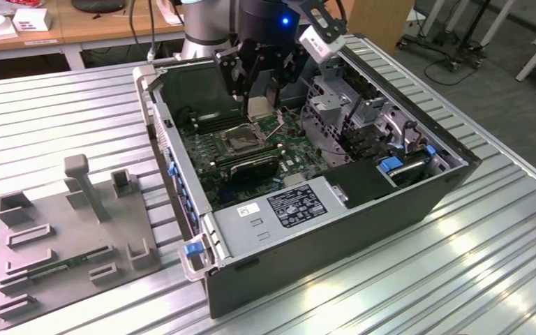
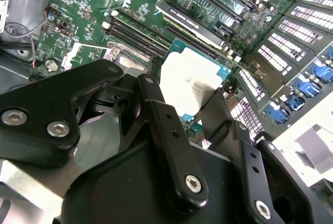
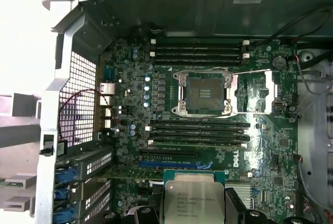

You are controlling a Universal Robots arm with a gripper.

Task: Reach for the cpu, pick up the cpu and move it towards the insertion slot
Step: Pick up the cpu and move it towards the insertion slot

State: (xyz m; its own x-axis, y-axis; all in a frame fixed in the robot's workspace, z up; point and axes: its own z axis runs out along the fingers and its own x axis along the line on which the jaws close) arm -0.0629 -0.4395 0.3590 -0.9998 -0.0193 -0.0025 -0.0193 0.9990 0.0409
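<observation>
One gripper (image 1: pixel 260 105) hangs inside the open computer case (image 1: pixel 435 199) in the exterior view, its black fingers (image 1: pixel 234 80) closed on the cpu (image 1: pixel 262 107), which shows as a pale square at their tips. The chip is off the board, held in the air above the motherboard (image 1: pixel 249 164).

In the second wrist view the cpu (image 2: pixel 190 81) sits between the two black finger links (image 2: pixel 166 125), its silvery-white top facing the camera and a thin teal rim showing along its edges; the fingers press against its opposite sides. In the first wrist view the cpu (image 3: pixel 193 198) appears with its metal lid and green rim, flanked by the dark fingertips (image 3: pixel 237 208).

The insertion slot (image 3: pixel 204 93) lies open on the motherboard in the first wrist view: a dark square centre inside a shiny silver frame, with a thin wire lever (image 3: pixel 250 71) running beside it. Long black memory slots (image 3: pixel 197 52) run on both sides of it. Between the held chip and the socket lie one bank of those memory slots and a long expansion connector (image 3: pixel 169 159), so the chip is near the socket but not over it. In the exterior view the insertion slot (image 1: pixel 242 142) lies just below the gripper in the picture.

On the ribbed metal table (image 1: pixel 454 279), toward the exterior view's left, stands a grey plastic holder (image 1: pixel 72 244), well apart from the case.
</observation>
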